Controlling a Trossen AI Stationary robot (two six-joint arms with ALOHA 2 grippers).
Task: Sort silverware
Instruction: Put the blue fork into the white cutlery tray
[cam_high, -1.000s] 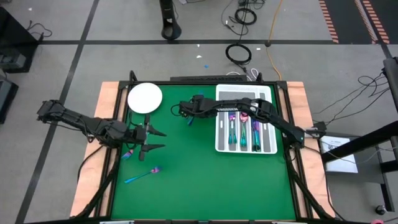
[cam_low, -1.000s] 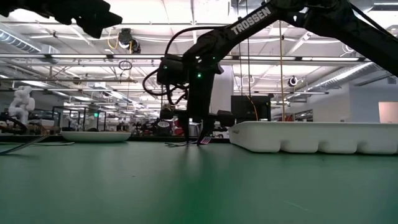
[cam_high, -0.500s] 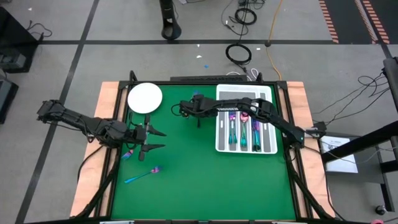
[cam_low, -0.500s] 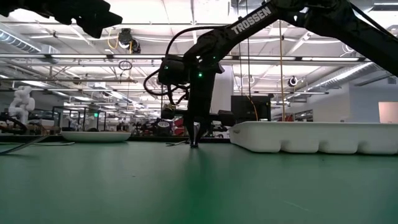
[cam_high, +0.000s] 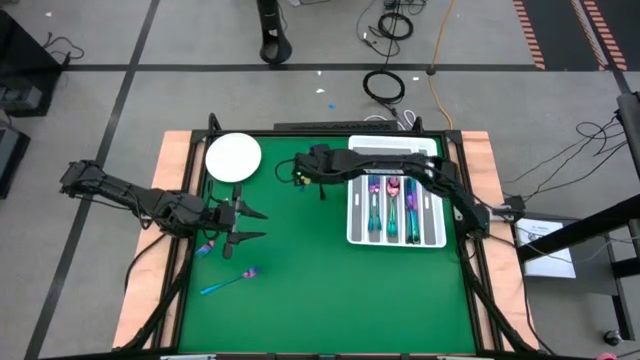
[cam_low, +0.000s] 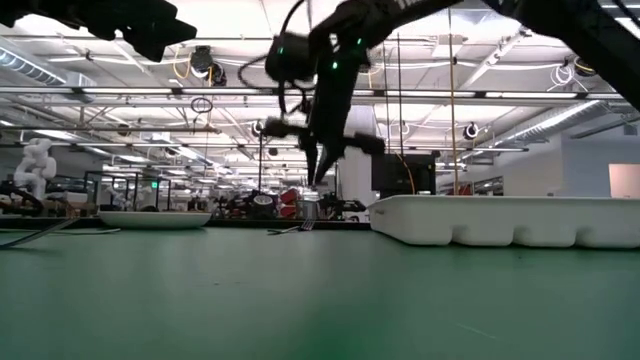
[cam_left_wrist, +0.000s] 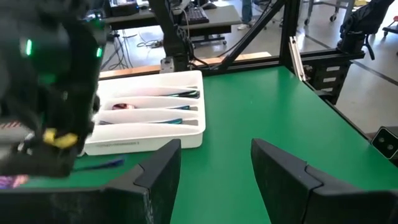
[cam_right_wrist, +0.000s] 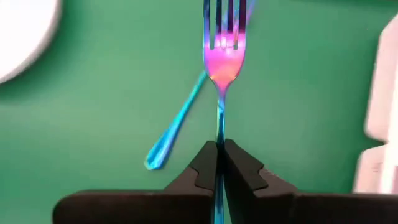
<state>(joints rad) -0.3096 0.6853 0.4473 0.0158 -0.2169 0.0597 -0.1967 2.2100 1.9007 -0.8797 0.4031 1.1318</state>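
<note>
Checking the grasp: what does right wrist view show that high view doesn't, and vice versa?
Right wrist only: the right gripper shut on a pink fork by its handle, with a second teal utensil lying on the mat beneath.
High only: the left gripper open near the mat's left edge, loose utensils near it, and the sorted pieces in the tray.
Both: the white plate and green mat.
</note>
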